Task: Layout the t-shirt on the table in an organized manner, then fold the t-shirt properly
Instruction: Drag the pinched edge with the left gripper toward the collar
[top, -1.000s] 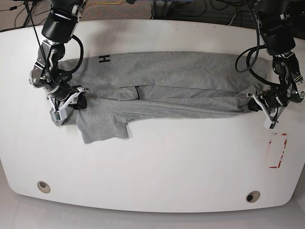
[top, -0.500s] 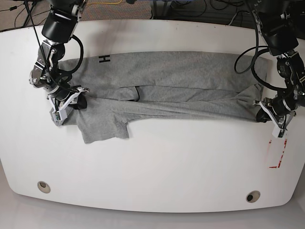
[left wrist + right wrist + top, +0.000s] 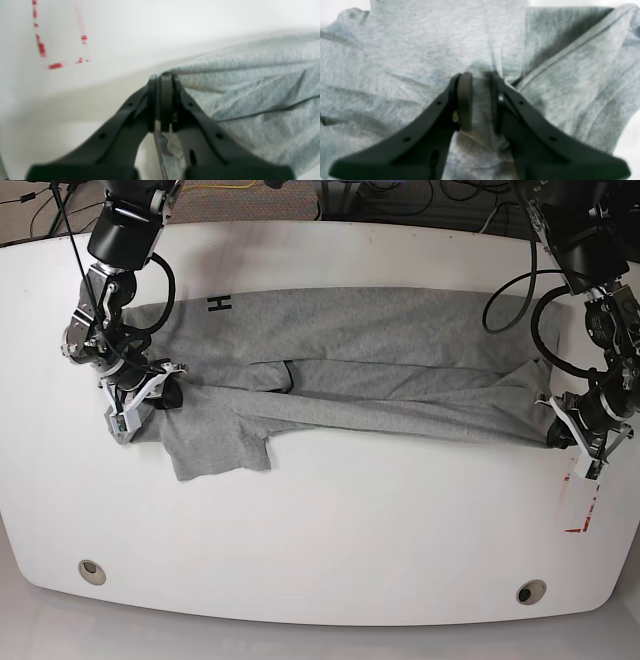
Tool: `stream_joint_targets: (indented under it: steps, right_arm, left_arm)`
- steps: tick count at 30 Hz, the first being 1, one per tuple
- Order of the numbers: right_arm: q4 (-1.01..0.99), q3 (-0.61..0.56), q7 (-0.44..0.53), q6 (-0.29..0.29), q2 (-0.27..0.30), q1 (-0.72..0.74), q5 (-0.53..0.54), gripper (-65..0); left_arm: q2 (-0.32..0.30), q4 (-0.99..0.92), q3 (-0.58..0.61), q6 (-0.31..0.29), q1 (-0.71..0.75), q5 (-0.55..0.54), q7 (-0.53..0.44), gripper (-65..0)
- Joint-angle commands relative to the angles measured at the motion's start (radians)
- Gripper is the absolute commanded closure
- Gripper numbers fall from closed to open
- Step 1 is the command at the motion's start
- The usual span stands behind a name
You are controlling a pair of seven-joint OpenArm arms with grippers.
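Note:
The grey t-shirt [image 3: 350, 350] lies stretched across the white table [image 3: 350, 520], folded lengthwise, with black lettering [image 3: 219, 305] at its far left. One sleeve [image 3: 215, 445] sticks out toward the front. In the base view my left gripper [image 3: 560, 432] holds the shirt's right end. The left wrist view shows that gripper [image 3: 162, 81] shut, pads together, on the t-shirt's [image 3: 250, 100] edge. My right gripper [image 3: 165, 393] grips the left end. Up close, the right gripper [image 3: 480, 80] is shut on a bunch of t-shirt [image 3: 407, 50] cloth.
A red-outlined rectangle [image 3: 580, 500] is marked on the table just in front of my left gripper, and the left wrist view shows the rectangle [image 3: 60, 42] too. Two round grommet holes [image 3: 91, 571] [image 3: 530, 592] sit near the front edge. Cables lie beyond the far edge.
My left gripper has moved right and toward the table's front, dragging the shirt's right end with it and drawing the cloth tauter. The right arm has stayed put.

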Motion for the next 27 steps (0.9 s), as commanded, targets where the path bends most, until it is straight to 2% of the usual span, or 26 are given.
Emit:
stream_joint_targets:
  steps: [1, 6, 16, 27]
  right_arm:
    - [0.004, 0.001, -0.042, -0.005, 0.008, 0.002, -0.023, -11.7]
    - [0.004, 0.001, -0.042, -0.005, 0.008, 0.002, -0.023, -11.7]
    - [0.004, 0.002, -0.042, -0.005, 0.007, 0.002, -0.022, -11.7]
    - [0.004, 0.002, -0.042, -0.005, 0.007, 0.004, -0.022, -11.7]
  left_arm:
    - [-0.017, 0.063, -0.006, -0.001, 0.003, -0.008, 0.019, -0.6]
    - [-0.017, 0.149, -0.011, -0.001, 0.043, -0.008, 0.068, -0.6]
    - [-0.014, 0.265, -0.108, -0.001, 0.121, -0.008, 0.197, -0.6]
    - [-0.02, 0.271, -0.148, -0.001, 0.249, -0.005, 0.203, -0.7]
